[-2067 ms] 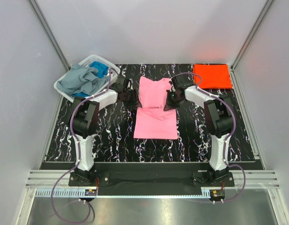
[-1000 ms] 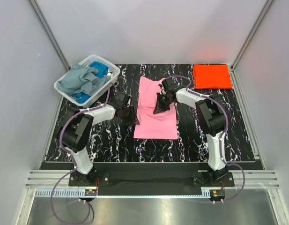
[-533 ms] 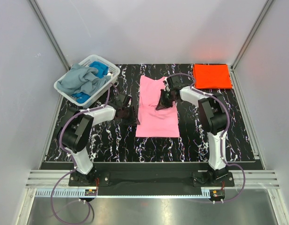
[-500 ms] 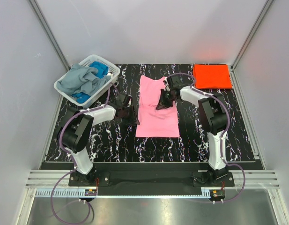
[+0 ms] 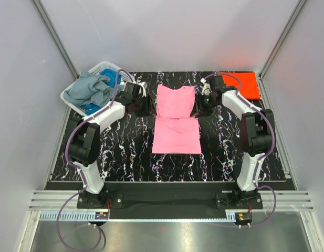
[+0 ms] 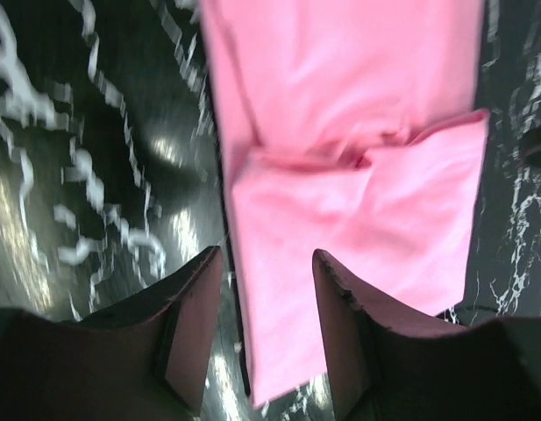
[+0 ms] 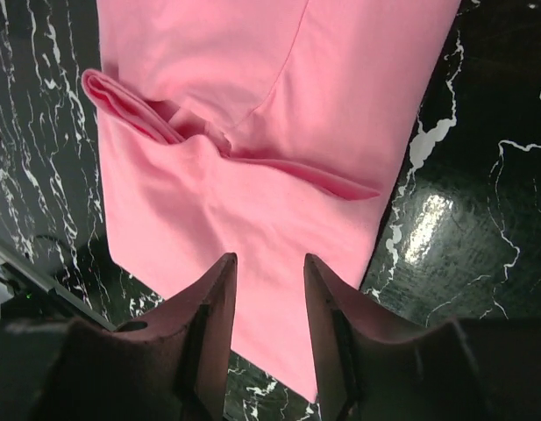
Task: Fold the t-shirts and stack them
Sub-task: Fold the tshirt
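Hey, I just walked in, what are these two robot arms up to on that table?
They are folding a pink cloth t-shirt in the middle of the black marbled table; its near part is doubled over. The left gripper and right gripper sit open at its two side edges, holding nothing. A folded orange-red t-shirt lies at the far right corner; a grey-blue t-shirt and a blue one wait in the white plastic lattice basket.

Four t-shirts: pink [image 5: 175, 118], orange-red [image 5: 249, 85], grey-blue [image 5: 87, 89], blue [image 5: 90, 107]; one basket [image 5: 101, 65]; two grippers [image 5: 143, 105] [image 5: 199, 107].
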Motion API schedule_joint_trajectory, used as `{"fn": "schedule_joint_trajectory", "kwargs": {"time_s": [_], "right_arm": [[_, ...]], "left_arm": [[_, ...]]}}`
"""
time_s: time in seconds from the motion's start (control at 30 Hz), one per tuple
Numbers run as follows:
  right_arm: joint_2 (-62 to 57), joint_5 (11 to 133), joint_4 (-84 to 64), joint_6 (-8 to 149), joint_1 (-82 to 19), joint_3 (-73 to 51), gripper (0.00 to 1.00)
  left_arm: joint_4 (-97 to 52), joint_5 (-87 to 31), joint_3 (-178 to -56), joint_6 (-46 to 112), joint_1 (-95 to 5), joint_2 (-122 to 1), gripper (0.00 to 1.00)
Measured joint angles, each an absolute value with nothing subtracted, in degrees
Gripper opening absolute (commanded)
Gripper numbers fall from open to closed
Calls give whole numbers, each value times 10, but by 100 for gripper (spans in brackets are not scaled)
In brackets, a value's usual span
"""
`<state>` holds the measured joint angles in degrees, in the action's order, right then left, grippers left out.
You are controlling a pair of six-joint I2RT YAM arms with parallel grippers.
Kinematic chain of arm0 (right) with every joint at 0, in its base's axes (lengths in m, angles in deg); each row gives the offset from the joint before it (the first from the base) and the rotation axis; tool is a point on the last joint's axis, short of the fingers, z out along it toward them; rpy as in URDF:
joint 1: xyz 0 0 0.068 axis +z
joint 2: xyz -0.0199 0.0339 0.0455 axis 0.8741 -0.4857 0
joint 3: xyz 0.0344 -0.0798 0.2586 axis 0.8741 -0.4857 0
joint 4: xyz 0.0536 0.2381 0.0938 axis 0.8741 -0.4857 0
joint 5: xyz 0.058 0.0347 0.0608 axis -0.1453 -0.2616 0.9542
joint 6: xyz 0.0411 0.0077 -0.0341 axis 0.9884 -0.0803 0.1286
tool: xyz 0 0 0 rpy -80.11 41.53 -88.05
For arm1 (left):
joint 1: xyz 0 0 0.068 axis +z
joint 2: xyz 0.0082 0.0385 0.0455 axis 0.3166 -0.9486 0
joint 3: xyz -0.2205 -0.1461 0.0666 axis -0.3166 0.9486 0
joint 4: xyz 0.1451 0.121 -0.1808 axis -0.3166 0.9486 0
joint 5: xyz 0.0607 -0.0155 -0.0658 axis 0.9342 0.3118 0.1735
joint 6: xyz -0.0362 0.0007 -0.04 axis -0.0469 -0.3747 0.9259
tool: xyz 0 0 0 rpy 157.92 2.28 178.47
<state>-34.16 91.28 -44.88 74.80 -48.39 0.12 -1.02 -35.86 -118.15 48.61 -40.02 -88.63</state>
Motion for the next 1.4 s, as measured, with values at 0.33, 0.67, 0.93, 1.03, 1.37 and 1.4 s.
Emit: {"fn": "schedule_joint_trajectory", "kwargs": {"time_s": [0.33,0.67,0.93,1.03,1.37,1.4], "right_arm": [[-391,974,-508,640,-540,17,48],[-446,1015,-523,604,-551,23,40],[-465,1037,-518,600,-555,39,36],[-466,1038,-514,600,-555,45,38],[-474,1044,-477,609,-556,52,0],[-474,1043,-472,611,-558,51,0]], "left_arm": [[-2,-418,-1250,386,-397,-1002,52],[19,-420,-1284,351,-397,-1025,52],[20,-420,-1285,346,-397,-1042,49],[20,-420,-1286,346,-397,-1048,47],[22,-417,-1309,351,-397,-1065,0],[23,-416,-1310,351,-397,-1065,0]]}}
